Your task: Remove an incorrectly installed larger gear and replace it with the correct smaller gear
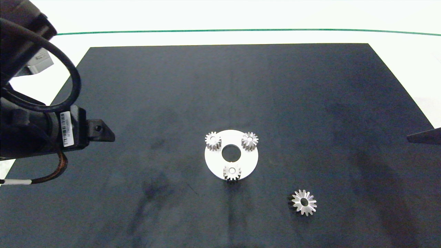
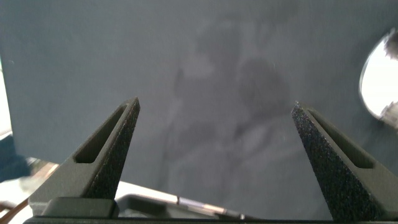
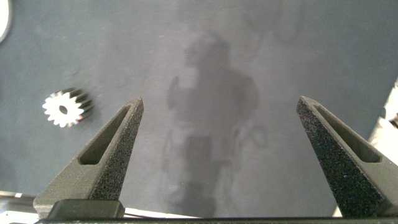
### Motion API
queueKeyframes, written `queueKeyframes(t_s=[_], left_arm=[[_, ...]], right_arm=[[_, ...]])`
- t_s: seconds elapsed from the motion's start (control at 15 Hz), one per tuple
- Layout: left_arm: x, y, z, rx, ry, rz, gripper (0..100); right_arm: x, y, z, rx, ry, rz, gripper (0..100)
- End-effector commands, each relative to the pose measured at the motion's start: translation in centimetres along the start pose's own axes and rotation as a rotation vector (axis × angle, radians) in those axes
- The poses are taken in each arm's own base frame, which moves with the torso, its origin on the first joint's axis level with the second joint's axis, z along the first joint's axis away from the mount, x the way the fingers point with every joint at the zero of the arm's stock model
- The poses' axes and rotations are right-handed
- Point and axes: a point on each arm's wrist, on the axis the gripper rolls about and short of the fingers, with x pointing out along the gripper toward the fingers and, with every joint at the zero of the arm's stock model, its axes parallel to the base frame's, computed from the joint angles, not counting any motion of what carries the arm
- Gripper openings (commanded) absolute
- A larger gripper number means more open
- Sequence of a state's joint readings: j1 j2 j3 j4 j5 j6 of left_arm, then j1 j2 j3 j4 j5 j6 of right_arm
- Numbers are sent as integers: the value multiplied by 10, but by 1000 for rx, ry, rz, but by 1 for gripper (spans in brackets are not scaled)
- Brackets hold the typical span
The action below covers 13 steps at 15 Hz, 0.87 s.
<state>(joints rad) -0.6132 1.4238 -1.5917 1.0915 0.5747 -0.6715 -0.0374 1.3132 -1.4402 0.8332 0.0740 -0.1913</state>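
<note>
larger gear lying flat on dark mat, well apart from white disc, off toward right arm's side. three small blunt-toothed gears sitting on disc around its centre hole; smaller gear sitting at disc's near edge, other two small gears sitting at far side. left gripper hovering over bare mat at counter's left edge, fingers spread wide, holding nothing. right gripper hanging at right edge, fingers also wide apart, empty, larger gear lying beside it.
</note>
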Motion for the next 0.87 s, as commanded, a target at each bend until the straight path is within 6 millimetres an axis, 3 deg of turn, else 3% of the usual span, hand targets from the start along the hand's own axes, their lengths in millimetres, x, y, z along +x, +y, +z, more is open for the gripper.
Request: queueKeyframes(t_s=[0.07,0.87], left_arm=[[-13,19,-5,-39,-38,-12,100],[-5,14,-8,-28,-60,-31,100]], right_arm=[[1,2,0,-6,4,13,100],[8,1,-1,-21,-27,3,100]])
